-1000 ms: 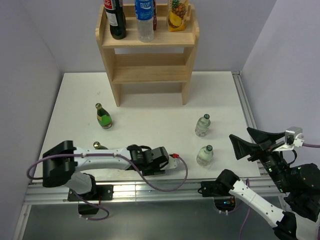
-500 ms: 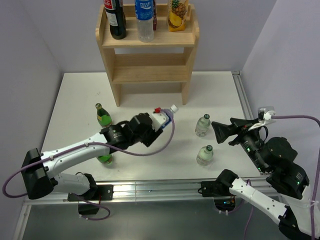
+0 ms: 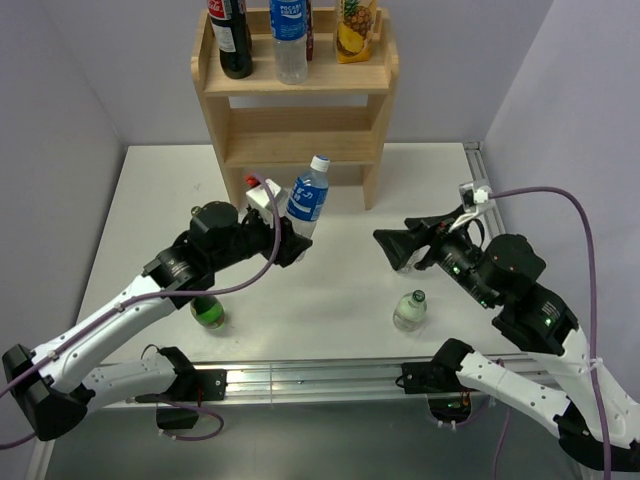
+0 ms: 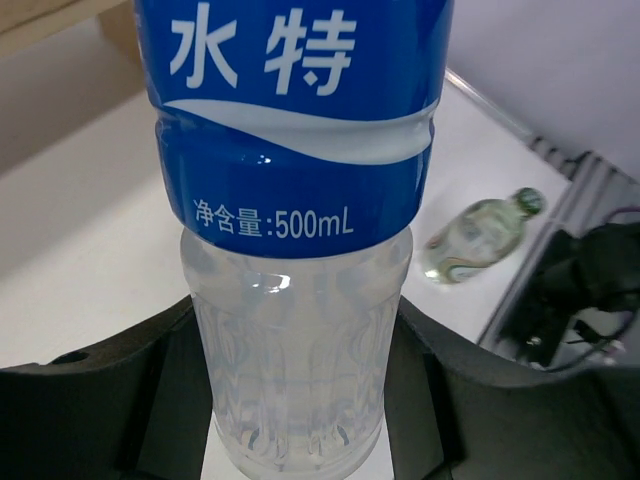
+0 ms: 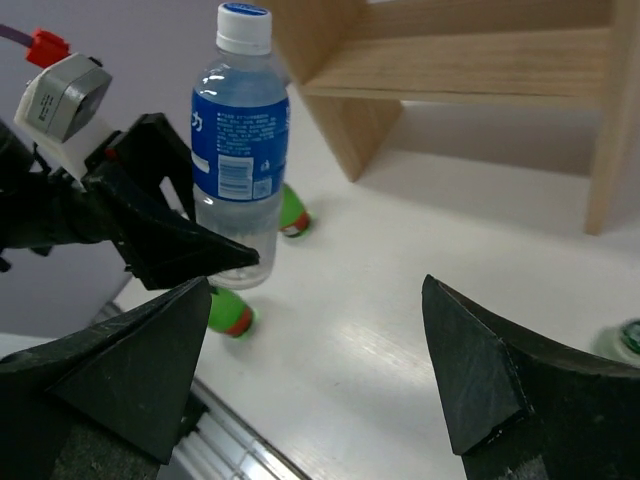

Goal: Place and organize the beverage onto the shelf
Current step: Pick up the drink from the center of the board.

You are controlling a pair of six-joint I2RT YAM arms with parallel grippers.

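The shelf (image 3: pixel 300 152) was set at the back of the table (image 3: pixel 150 220). Just before it, the water bottle (image 3: pixel 308 195) was clamped low by the left gripper (image 3: pixel 293 238). It was best kept upright and eased between the boards. The right gripper (image 3: pixel 397 248) was spread apart, empty.

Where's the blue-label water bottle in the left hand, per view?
Top external: water bottle left of centre, in front of the shelf.
Left wrist: water bottle fills the middle, label at top.
Right wrist: water bottle upper left, white cap up.
Shared landmark: shelf, top centre from above, upper right at the right wrist, a wood corner top left at the left wrist.
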